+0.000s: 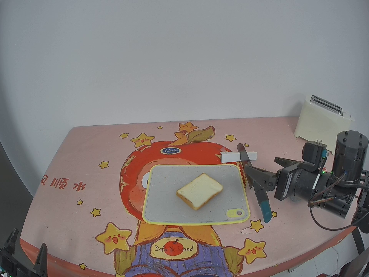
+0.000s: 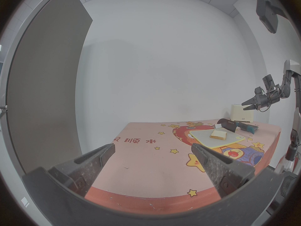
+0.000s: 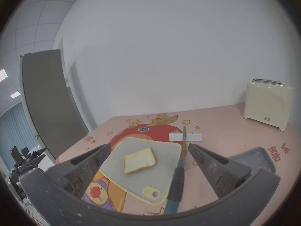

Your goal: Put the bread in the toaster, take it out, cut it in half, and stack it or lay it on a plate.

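A slice of bread [image 1: 200,191] lies flat on the grey cutting board [image 1: 165,208] with a yellow rim, mid-table. A knife [image 1: 253,181] with a blue handle lies right of the board, its blade propped on a small white block [image 1: 238,156]. The cream toaster [image 1: 322,122] stands at the table's far right corner, slots empty. My right gripper [image 1: 265,170] hangs open above the knife, holding nothing; its wrist view shows the bread [image 3: 139,160] and knife [image 3: 178,170] below the gripper [image 3: 149,146]. My left gripper [image 2: 153,160] is open, off the table's near left edge.
A grey dish [image 3: 257,159] sits on the table under my right arm, between the knife and the toaster [image 3: 268,104]. A plain white wall stands behind the table. The pink tablecloth [image 1: 96,151] left of the board is bare.
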### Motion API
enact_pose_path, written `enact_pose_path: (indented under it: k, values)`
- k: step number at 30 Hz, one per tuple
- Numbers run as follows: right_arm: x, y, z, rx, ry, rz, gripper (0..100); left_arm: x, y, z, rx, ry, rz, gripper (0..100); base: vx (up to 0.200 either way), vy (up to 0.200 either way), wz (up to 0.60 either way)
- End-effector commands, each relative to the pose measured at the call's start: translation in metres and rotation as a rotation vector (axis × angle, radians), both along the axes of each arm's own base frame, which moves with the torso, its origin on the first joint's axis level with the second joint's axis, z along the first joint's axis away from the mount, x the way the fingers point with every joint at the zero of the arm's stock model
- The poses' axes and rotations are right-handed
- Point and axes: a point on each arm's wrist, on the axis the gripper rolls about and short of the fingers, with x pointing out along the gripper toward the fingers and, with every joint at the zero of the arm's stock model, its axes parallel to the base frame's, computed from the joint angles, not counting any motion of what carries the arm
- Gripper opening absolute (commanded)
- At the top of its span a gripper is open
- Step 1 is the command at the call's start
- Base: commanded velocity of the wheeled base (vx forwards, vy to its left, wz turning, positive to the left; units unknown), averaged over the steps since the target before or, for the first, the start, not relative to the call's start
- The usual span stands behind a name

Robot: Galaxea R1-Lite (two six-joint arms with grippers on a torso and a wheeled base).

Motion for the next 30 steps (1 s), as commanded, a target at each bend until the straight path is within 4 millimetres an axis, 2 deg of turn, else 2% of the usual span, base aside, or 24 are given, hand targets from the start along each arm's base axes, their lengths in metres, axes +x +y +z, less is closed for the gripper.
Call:
enact_pose_path:
  k: [1, 10, 24, 30]
  values:
    - [0.001, 0.0, 0.001, -0.009, -0.001, -0.022, 100, 0.0, 0.0, -0.005, -0.001, 0.002, 0.002, 100, 0.0, 0.0, 0.0]
    - [0.014, 0.01, -0.011, -0.074, 0.002, -0.138, 100, 0.0, 0.0, -0.005, 0.001, 0.002, 0.0, 100, 0.0, 0.0, 0.0]
    - [0.02, 0.015, -0.029, -0.141, 0.047, -0.173, 100, 0.0, 0.0, -0.005, -0.001, 0.001, 0.0, 100, 0.0, 0.0, 0.0]
    - [0.025, 0.017, -0.045, -0.181, 0.093, -0.18, 100, 0.0, 0.0, -0.005, 0.001, 0.001, 0.0, 100, 0.0, 0.0, 0.0]
